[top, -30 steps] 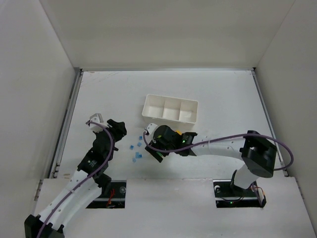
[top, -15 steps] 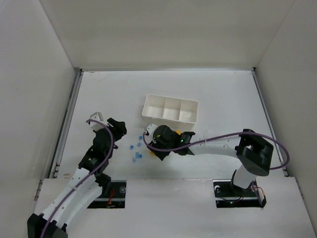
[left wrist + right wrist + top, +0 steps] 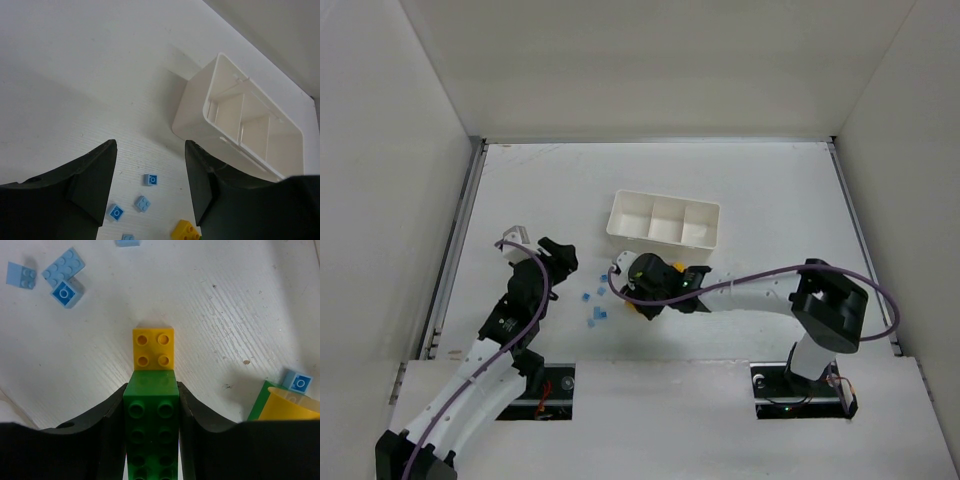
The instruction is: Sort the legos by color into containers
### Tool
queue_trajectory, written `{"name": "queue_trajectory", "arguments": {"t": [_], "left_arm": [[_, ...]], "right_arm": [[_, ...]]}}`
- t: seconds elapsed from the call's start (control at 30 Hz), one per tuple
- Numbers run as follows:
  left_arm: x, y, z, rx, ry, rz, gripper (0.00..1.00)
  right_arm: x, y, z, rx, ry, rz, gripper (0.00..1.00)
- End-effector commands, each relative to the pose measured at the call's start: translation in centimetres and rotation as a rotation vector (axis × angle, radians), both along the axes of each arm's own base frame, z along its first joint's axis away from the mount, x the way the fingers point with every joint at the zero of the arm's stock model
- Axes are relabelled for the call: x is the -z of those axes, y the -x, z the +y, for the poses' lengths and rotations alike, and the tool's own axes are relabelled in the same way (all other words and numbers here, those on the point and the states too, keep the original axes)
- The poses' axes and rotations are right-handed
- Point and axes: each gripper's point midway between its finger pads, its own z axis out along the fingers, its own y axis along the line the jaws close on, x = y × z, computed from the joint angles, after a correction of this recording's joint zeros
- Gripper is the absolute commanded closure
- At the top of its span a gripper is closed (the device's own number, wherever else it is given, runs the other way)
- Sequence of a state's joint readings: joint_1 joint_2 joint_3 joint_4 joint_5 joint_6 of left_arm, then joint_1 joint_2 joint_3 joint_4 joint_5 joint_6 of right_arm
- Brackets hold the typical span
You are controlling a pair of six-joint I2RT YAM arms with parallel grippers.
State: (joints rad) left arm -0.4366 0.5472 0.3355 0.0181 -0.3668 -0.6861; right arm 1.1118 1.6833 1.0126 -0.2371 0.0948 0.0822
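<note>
Legos are lying loose on the worktop (image 3: 770, 190), at about 7 o'clock from the white tray (image 3: 660, 238), which is standing well apart from the arm bases. Overhead, the arm is hiding the grip. Only the right wrist view is showing it: the right hand (image 3: 151, 390) is holding a green lego (image 3: 151, 425) lengthwise, and its fingers (image 3: 107, 415) are pressing narrowly against the long sides. A yellow lego (image 3: 153, 349), two studs by two, is touching the green one's far end at 12 o'clock. Light-blue legos (image 3: 62, 267) are lying at 10 o'clock in that view. At 4 o'clock another small blue piece is resting beside a green-and-yellow piece that the frame edge is cutting off.

The left hand (image 3: 150, 145) is gaping wide and gripping nothing. Its own view is showing what the overhead one is flattening: the tray's tall outer wall and inner dividers at 3 o'clock. Small blue bricks are lying between its fingers toward 6 o'clock, and a yellow corner is peeking in at the bottom edge.
</note>
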Motion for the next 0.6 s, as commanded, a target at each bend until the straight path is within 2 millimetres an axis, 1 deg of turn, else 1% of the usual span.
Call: {"name": "queue_trajectory", "arguments": {"t": [0.0,0.1,0.17,0.2,0.3,0.33,0.4,0.47,0.57], "left_arm": [[-1.3,-0.2,-0.5,0.019,0.035,-0.034,0.44],[-1.7,-0.1,-1.5,0.06,0.048,-0.017,0.41],[-2.7,-0.1,-2.7,0.113,0.075,-0.018,0.41],[-3.2,0.0,-3.4,0.144,0.093,-0.018,0.41],[-4.8,0.2,-5.3,0.219,0.154,-0.022,0.41],[-5.4,0.3,-6.2,0.258,0.181,-0.021,0.41],[-6.2,0.6,-7.8,0.322,0.217,-0.012,0.41],[-6.6,0.8,-9.4,0.386,0.246,0.007,0.41],[-7.1,1.3,-12.2,0.492,0.277,0.02,0.42]], "right_arm": [[-2.7,-0.9,1.0,0.018,-0.093,-0.045,0.78],[-5.3,-1.6,0.8,0.051,-0.182,-0.071,0.8],[-7.5,-2.4,0.5,0.086,-0.264,-0.09,0.8],[-9.0,-2.9,0.2,0.106,-0.321,-0.103,0.8],[-12.2,-3.5,-0.8,0.148,-0.45,-0.123,0.8],[-13.2,-3.6,-1.1,0.16,-0.491,-0.13,0.8],[-14.5,-3.9,-2.0,0.179,-0.55,-0.151,0.8],[-15.5,-4.2,-2.8,0.205,-0.592,-0.171,0.8],[-16.0,-4.5,-3.3,0.222,-0.625,-0.188,0.8]]}}
